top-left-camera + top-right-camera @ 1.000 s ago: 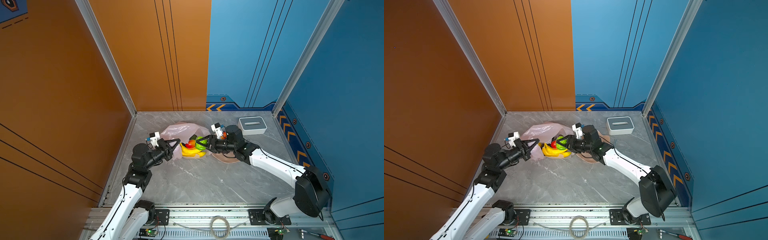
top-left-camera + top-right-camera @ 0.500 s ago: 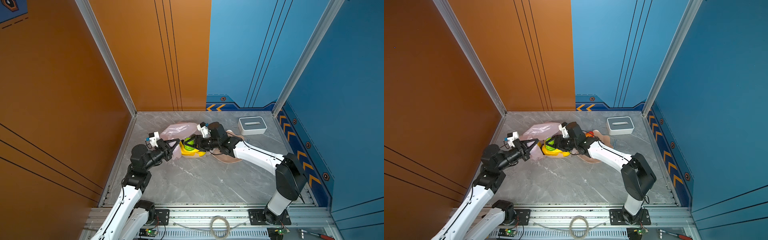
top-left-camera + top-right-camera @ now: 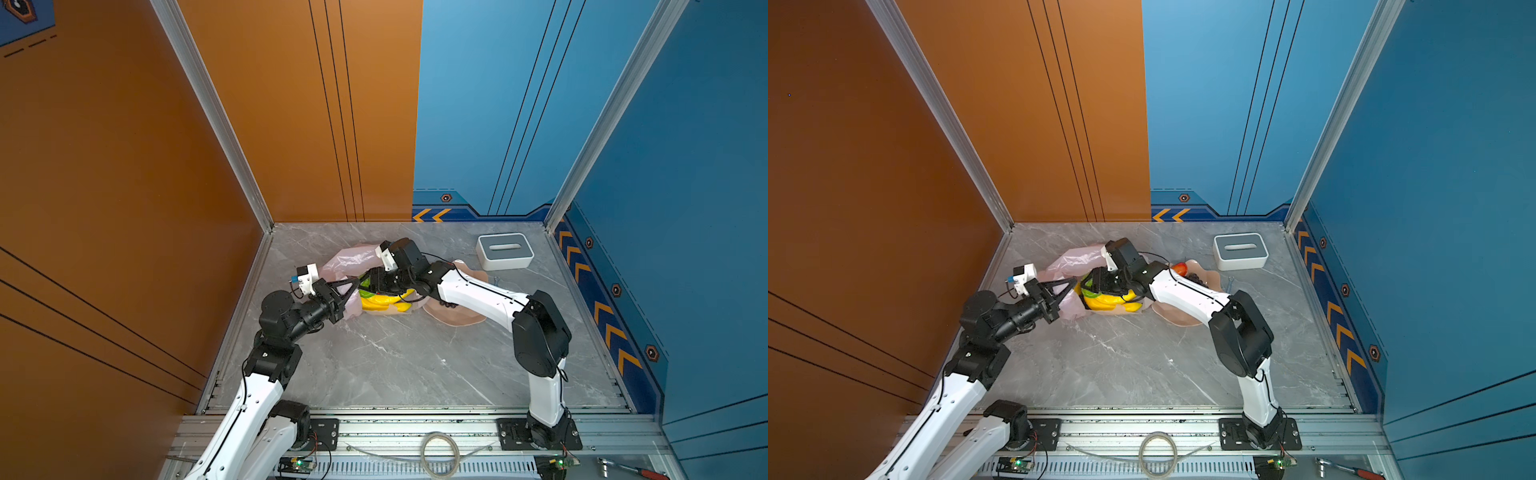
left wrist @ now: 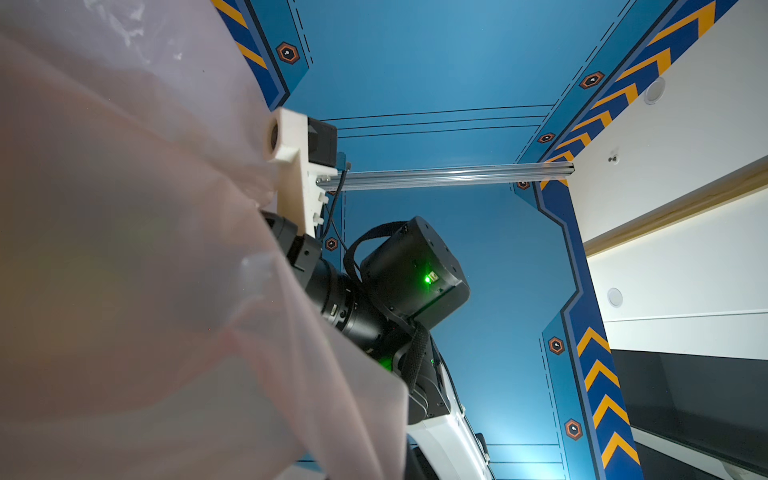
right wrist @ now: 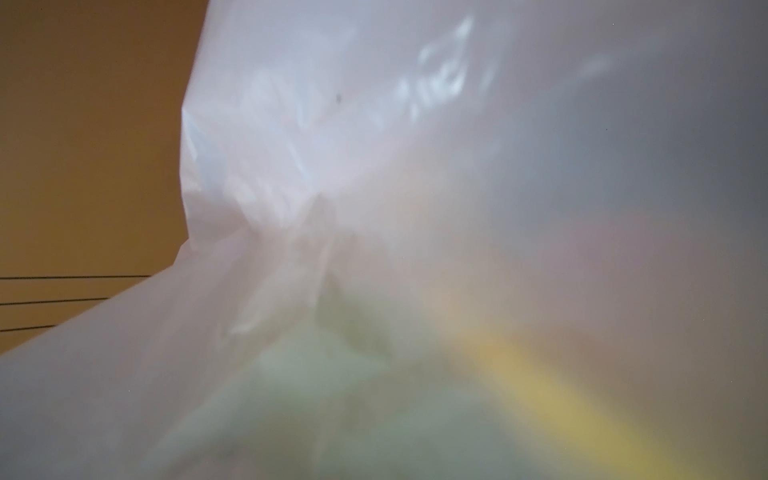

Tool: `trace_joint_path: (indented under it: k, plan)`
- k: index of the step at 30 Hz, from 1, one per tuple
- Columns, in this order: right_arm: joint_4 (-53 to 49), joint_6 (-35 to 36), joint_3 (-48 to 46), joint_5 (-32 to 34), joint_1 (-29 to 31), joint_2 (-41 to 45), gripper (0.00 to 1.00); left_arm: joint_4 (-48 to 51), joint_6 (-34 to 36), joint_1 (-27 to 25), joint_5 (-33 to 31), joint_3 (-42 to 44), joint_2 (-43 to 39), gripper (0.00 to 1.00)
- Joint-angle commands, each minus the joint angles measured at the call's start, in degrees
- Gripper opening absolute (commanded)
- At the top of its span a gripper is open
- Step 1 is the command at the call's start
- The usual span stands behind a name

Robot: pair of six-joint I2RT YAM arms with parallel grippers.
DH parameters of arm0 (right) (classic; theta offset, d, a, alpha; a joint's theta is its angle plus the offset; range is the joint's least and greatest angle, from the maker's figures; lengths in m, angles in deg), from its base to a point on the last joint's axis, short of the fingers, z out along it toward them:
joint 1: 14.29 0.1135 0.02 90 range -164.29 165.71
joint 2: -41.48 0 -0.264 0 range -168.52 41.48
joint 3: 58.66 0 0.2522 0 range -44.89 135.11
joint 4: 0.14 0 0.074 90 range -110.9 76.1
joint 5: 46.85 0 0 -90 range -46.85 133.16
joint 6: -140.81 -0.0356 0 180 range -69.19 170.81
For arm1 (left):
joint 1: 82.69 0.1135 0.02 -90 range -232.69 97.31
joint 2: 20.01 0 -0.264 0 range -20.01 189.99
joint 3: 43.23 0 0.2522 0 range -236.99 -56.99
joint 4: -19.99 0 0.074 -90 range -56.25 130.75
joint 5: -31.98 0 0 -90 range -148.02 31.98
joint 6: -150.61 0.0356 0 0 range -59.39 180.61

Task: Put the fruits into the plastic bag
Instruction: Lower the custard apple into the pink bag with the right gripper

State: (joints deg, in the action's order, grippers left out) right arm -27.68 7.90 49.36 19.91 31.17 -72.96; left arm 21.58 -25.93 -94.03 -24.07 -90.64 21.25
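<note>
The pale-pink plastic bag lies at the back left of the table in both top views. My left gripper is shut on its near edge and holds the mouth up. My right gripper reaches across into that mouth, shut on a green fruit. The yellow banana bunch lies at the mouth just under it. In the peach bowl, a red-yellow mango and dark grapes show behind the right arm. Bag film covers the right wrist view, with green and yellow blurs behind it.
A white-and-grey slotted box stands at the back right, with a small wrench on the table beside the bowl. Orange and blue walls close the table on three sides. In the left wrist view, bag film hides my own jaws.
My right gripper has swung left from beside the bowl to the bag mouth, carrying the green fruit. The left gripper has kept hold of the bag edge in place.
</note>
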Motion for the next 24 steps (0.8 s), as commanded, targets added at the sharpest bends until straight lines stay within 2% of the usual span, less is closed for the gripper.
trace_joint_path:
  k: [1, 13, 24]
  plan:
    - [-4.3, 4.6, 4.5, 4.7, 0.6, -2.9, 0.55, -0.7, -0.1, -0.5, 1.0, 1.1, -1.3, 0.0]
    - [-1.8, 11.3, 12.9, 16.8, 3.8, -12.4, 0.54, 0.4, -0.8, -0.8, 1.8, 2.3, -2.7, 0.0]
    - [4.2, 10.5, 14.4, 19.6, 5.2, -17.2, 0.55, 1.6, -0.8, -1.0, 2.5, 3.9, -3.8, 0.0]
